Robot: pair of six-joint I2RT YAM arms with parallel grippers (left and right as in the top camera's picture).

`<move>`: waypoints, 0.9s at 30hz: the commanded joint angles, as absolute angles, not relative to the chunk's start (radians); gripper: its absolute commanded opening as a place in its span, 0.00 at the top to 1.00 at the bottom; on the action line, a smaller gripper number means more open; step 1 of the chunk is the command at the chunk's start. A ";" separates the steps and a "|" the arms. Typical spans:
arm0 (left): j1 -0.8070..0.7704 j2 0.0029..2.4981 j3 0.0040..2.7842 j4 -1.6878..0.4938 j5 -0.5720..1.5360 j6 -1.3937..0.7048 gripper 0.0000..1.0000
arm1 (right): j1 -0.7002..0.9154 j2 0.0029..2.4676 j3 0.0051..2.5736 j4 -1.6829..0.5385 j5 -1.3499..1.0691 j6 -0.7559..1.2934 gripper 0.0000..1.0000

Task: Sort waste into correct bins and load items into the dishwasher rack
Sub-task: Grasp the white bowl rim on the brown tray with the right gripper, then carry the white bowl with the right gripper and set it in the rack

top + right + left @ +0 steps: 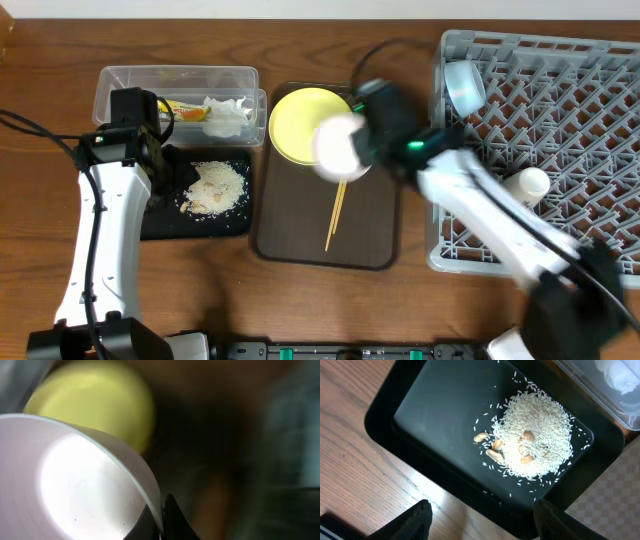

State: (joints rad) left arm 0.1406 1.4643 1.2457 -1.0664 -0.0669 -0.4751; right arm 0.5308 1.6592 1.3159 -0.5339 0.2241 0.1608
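My right gripper [161, 522] is shut on the rim of the white bowl [75, 485], which hangs blurred over the yellow plate [300, 122] and the brown serving tray [370, 235]. Wooden chopsticks [335, 215] lie on that tray. My left gripper [480, 521] stands open and holds nothing, over the edge of the black tray [435, 415] that holds the rice crumbs [535, 435]. The clear tub [130, 82] holds the wrapper [188, 110] and the tissue [228, 112]. In the grey rack [570, 110] sit the light blue bowl [465, 88] and the white cup [527, 185].
The left arm [100, 230] runs along the table's left side. The right arm [500, 225] crosses the rack's near left corner, blurred by motion. Bare wooden table [330, 310] shows in front of the trays.
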 commanded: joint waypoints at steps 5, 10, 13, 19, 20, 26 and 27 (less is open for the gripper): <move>0.144 1.459 1.247 -1.068 -0.083 -0.488 0.32 | 0.345 1.564 1.335 -0.400 0.825 -0.162 0.99; 0.144 1.459 1.247 -1.062 -0.083 -0.488 0.32 | 0.210 1.602 1.335 -0.221 0.947 -0.392 0.99; 0.144 1.459 1.247 -1.061 -0.083 -0.488 0.32 | 0.123 1.642 1.335 -0.120 0.946 -0.519 0.99; 0.144 1.459 1.247 -1.061 -0.083 -0.488 0.32 | 0.011 1.760 1.335 0.046 0.947 -0.770 0.99; 0.144 1.459 1.247 -1.061 -0.083 -0.488 0.32 | -0.002 1.784 1.335 0.066 0.947 -0.796 0.99; 0.144 1.459 1.247 -1.061 -0.083 -0.488 0.32 | -0.036 1.903 1.335 0.132 0.946 -0.827 0.99; 0.144 1.459 1.247 -1.061 -0.083 -0.488 0.32 | -0.036 1.918 1.335 0.142 0.947 -0.827 0.99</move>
